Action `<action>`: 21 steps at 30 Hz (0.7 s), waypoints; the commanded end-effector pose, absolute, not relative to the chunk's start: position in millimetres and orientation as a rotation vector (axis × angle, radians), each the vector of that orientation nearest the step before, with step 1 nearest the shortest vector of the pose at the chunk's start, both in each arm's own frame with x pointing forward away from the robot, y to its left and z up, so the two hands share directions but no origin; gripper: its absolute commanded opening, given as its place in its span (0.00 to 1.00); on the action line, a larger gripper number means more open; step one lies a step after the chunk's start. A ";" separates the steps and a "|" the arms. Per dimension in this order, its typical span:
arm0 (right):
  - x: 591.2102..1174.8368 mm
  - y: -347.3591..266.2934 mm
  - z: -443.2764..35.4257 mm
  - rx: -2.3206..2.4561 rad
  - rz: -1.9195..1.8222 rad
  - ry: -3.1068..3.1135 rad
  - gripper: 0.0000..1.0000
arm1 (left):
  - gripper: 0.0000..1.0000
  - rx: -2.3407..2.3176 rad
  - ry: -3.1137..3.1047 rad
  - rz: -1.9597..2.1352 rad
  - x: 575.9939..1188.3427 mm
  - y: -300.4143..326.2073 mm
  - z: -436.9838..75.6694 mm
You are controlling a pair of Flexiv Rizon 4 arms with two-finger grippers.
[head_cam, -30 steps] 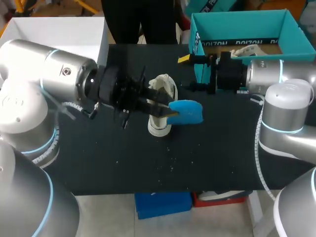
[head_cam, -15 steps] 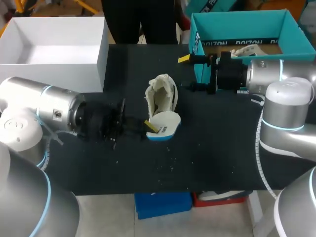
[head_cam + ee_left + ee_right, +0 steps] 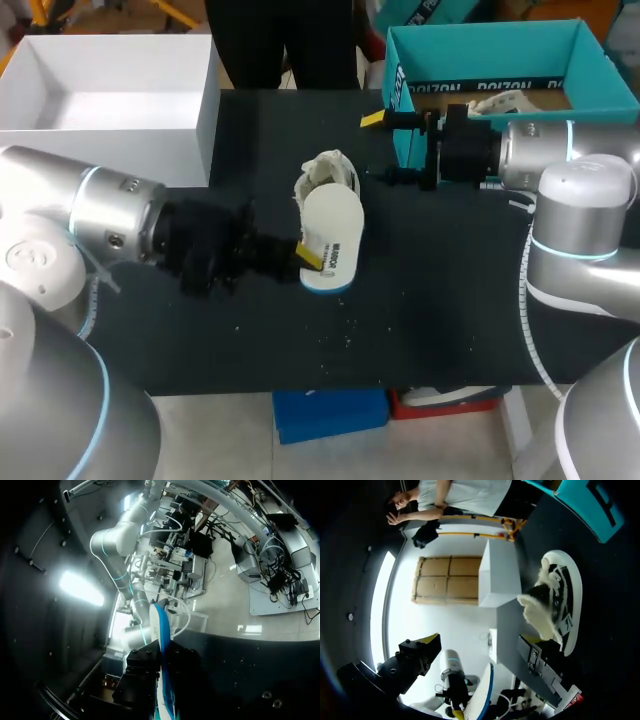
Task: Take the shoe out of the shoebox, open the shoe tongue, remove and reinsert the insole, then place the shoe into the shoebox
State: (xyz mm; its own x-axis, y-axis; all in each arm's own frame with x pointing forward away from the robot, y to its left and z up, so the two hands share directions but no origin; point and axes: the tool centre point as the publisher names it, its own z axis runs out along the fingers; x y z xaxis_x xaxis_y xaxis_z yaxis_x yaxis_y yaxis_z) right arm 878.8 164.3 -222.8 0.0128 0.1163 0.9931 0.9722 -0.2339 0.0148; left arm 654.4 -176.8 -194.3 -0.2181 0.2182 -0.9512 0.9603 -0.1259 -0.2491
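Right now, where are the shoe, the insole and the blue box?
shoe (image 3: 327,172), head view, its fluffy opening.
insole (image 3: 332,232), head view, its white face.
blue box (image 3: 490,55), head view, its inner wall.

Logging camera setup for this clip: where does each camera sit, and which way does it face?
Head view: above, behind, looking down at black table; left arm, right arm show.
Left wrist: along left gripper gripping white, blue-edged foam insole.
Right wrist: past open right gripper toward white fleece-lined shoe.
Shared: all views show the insole.
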 end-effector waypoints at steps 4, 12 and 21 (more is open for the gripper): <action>878.0 166.1 -223.8 -1.475 -1.329 -1.173 1.00 | 0.00 1.363 1.384 -1.264 647.5 -168.6 -205.1; 878.0 166.1 -223.8 -1.475 -1.329 -1.173 1.00 | 0.00 1.468 1.277 -1.120 675.7 -158.7 -235.0; 878.0 166.1 -223.8 -1.475 -1.329 -1.173 1.00 | 0.00 1.533 1.119 -1.126 726.3 -162.9 -257.1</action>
